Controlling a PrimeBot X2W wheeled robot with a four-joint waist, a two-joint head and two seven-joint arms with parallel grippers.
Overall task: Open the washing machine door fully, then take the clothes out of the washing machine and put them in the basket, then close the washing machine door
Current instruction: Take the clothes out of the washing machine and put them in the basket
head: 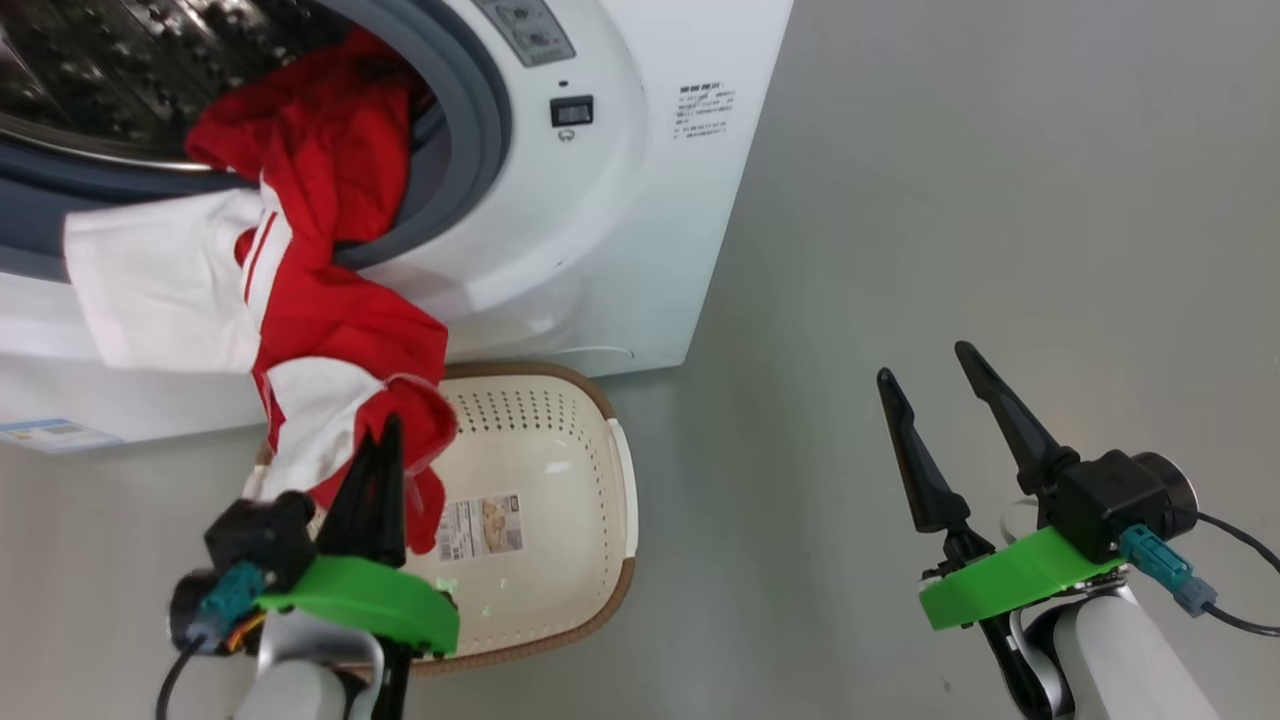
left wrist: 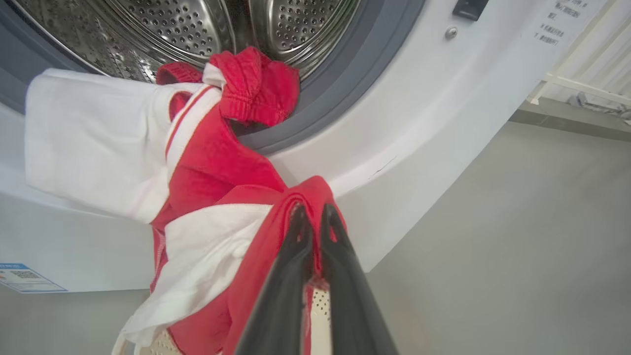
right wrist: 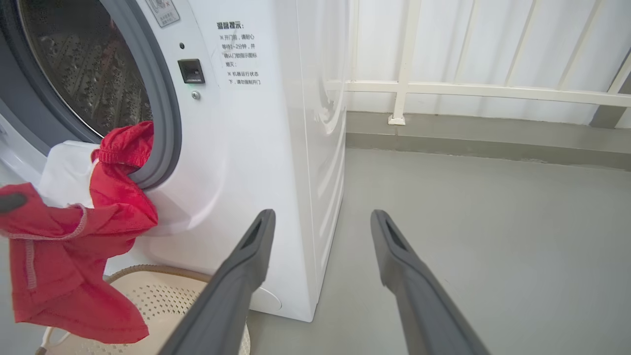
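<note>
My left hand [head: 385, 435] is clenched on a fold of the red clothes [head: 330, 200]. On the left wrist view I see its two dark fingers pressed together with the fabric pinched between them. The clothes, red with white panels, hang in one long string from the mouth of the washing machine [head: 640, 250]. They pass over the grey rubber ring [head: 480, 120] and down the white front to my hand. Their upper end lies bunched on the lip of the steel drum [left wrist: 172, 24]. A white piece [head: 160, 280] drapes flat over the lower edge of the opening, just left of the red.

The end I hold hangs above the basket [head: 625, 480], which stands on the floor [head: 950, 200] right against the foot of the machine. I cannot tell whether they touch. The label [head: 482, 527] on the basket's bottom shows just beside the dangling cloth. A small blue sticker [head: 50, 435] sits low on the machine's front, off to the left.

My right hand [head: 925, 365] is released, fingers spread wide with nothing between them. It hovers over bare floor to the right of the machine, well apart from the basket and the clothes. Its wrist view looks past the machine's front corner toward a white railing [right wrist: 404, 59].
</note>
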